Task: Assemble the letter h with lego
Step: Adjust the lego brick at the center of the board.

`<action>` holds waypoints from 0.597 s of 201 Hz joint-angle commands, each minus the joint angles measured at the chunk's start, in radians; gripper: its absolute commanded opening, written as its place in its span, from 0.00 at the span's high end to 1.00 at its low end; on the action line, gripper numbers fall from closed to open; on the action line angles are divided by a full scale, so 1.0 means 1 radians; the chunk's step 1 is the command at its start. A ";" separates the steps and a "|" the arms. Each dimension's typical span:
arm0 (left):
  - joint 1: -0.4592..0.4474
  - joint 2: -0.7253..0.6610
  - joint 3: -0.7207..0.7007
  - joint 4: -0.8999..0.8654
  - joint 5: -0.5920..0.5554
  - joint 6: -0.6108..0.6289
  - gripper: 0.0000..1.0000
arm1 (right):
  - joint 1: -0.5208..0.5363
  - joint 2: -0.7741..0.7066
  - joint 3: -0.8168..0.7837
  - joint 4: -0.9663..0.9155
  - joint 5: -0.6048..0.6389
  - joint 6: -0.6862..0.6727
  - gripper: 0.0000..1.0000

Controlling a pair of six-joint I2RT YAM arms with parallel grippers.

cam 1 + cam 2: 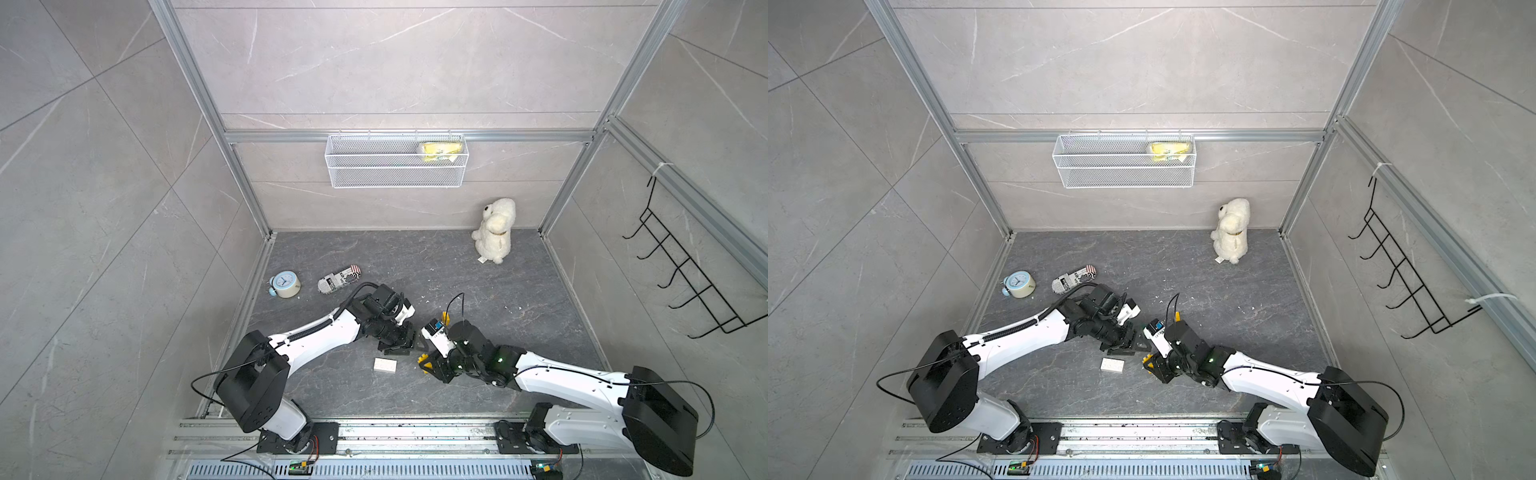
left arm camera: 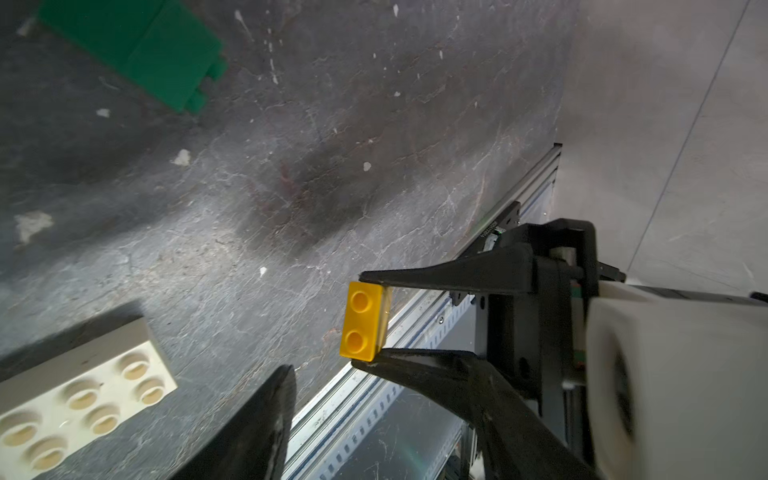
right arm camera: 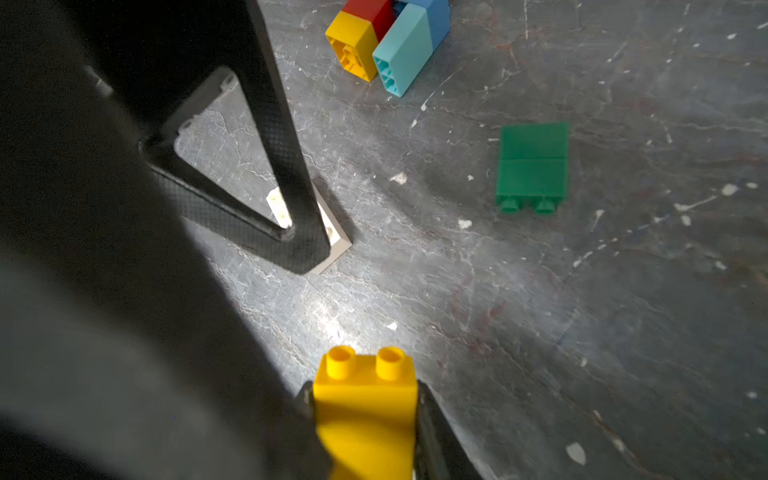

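Note:
My right gripper [image 3: 365, 399] is shut on a yellow two-stud lego brick [image 3: 365, 407], studs pointing away from the wrist. The left wrist view shows that brick [image 2: 365, 324] pinched between two black fingers. In both top views the right gripper [image 1: 426, 363] [image 1: 1147, 362] is low over the floor. My left gripper [image 1: 401, 343] is open beside a white six-stud brick [image 1: 385, 365] [image 2: 83, 395], with one finger [image 3: 299, 232] standing in front of it. Two joined green bricks [image 3: 532, 166] [image 2: 141, 45] lie on their side. A yellow, red, light blue and blue cluster [image 3: 386, 41] lies farther off.
An alarm clock [image 1: 284, 284] and a patterned pouch [image 1: 340, 279] lie at the back left. A white plush toy [image 1: 494, 230] sits at the back right. A wire basket [image 1: 395, 174] hangs on the back wall, and a black hook rack [image 1: 685, 270] on the right wall.

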 commanded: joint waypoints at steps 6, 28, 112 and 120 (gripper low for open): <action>0.013 0.011 -0.017 0.078 0.099 -0.013 0.36 | 0.006 -0.067 -0.036 0.111 -0.034 -0.017 1.00; 0.019 0.006 -0.055 0.113 0.108 -0.030 0.39 | 0.006 -0.110 -0.062 0.134 -0.020 -0.019 1.00; 0.005 0.034 -0.080 0.172 0.133 -0.070 0.70 | 0.006 -0.081 -0.056 0.157 -0.024 -0.025 0.93; 0.002 0.039 -0.080 0.182 0.132 -0.078 0.76 | 0.006 -0.080 -0.059 0.161 -0.018 -0.020 0.90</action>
